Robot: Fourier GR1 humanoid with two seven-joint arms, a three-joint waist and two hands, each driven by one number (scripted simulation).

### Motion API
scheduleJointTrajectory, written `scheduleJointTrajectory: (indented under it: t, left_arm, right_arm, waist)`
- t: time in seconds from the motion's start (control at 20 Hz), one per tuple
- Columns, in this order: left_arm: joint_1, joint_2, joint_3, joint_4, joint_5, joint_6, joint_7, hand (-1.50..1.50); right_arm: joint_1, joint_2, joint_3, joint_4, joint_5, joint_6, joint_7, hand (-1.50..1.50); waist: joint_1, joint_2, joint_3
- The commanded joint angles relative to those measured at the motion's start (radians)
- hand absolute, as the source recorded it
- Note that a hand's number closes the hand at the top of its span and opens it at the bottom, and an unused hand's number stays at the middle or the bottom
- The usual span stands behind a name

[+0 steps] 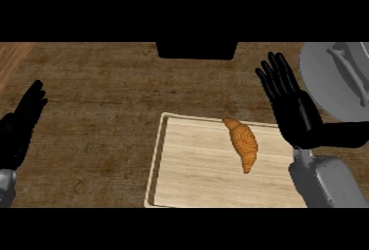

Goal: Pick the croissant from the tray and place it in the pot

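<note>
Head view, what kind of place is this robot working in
Probably a kitchen counter: a dark wood-grain countertop carries a pale wooden tray with a croissant on it, and a grey pot at the right edge.

We look steeply down on a dark brown wooden counter (93, 122) with a mottled, worn grain. At its far left corner we see a strip of lighter, reddish wood (10, 58). A black block (196, 50) sits at the far edge, partly cropped.
</note>
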Motion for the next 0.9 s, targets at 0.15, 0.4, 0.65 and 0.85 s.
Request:
scheduleJointTrajectory:
  t: [0.15, 0.4, 0.65, 0.85]
  left_arm:
    - [0.102, -0.012, 0.011, 0.01, -0.036, 0.026, -0.054, 0.0]
    - [0.115, -0.028, 0.01, 0.044, -0.026, 0.03, -0.039, 0.0]
    - [0.147, -0.069, -0.003, 0.062, -0.032, 0.029, -0.081, 0.0]
    - [0.182, -0.072, 0.008, 0.045, -0.04, 0.004, -0.125, 0.0]
  right_arm:
    - [0.095, -0.198, -0.022, 0.038, 0.183, -0.168, 0.26, 1.5]
    - [0.118, -0.481, -0.01, 0.06, 0.633, -0.325, 0.123, -1.5]
    - [0.334, -0.39, 0.124, -0.193, 0.867, -0.539, 0.164, -1.5]
    - [0.409, -0.447, 0.182, -0.389, 1.009, -0.434, 0.425, -1.5]
  waist:
    - [-0.043, -0.019, 0.001]
    - [-0.085, -0.028, -0.009]
    - [-0.078, -0.023, 0.003]
    - [-0.049, -0.016, 0.003]
